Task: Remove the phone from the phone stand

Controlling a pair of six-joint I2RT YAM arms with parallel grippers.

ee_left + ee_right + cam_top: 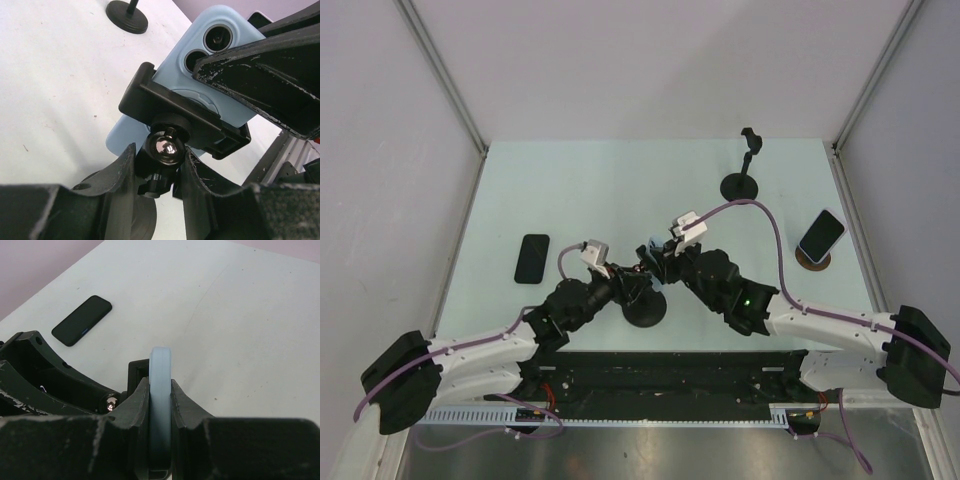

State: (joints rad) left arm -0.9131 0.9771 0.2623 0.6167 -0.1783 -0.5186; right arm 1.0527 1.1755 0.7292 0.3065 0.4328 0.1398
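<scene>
The pale-blue phone (220,100) wears a smooth, matt, rubbery-looking case. The black plastic phone stand (150,100) is matt, but its metal ball joint (165,146) shines like a mirror. The black plastic fingers (200,180) are scuffed and scratched whitish. The pale desk (55,100) looks matt and faintly speckled.

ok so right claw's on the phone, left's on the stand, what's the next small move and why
Probably ease the right claw up and away, sliding the blue phone out of the stand's clamp. It is shut on the phone's front and back, the phone sits in the clamp, and the left claw is closed around the stand's ball joint, bracing it.
</scene>
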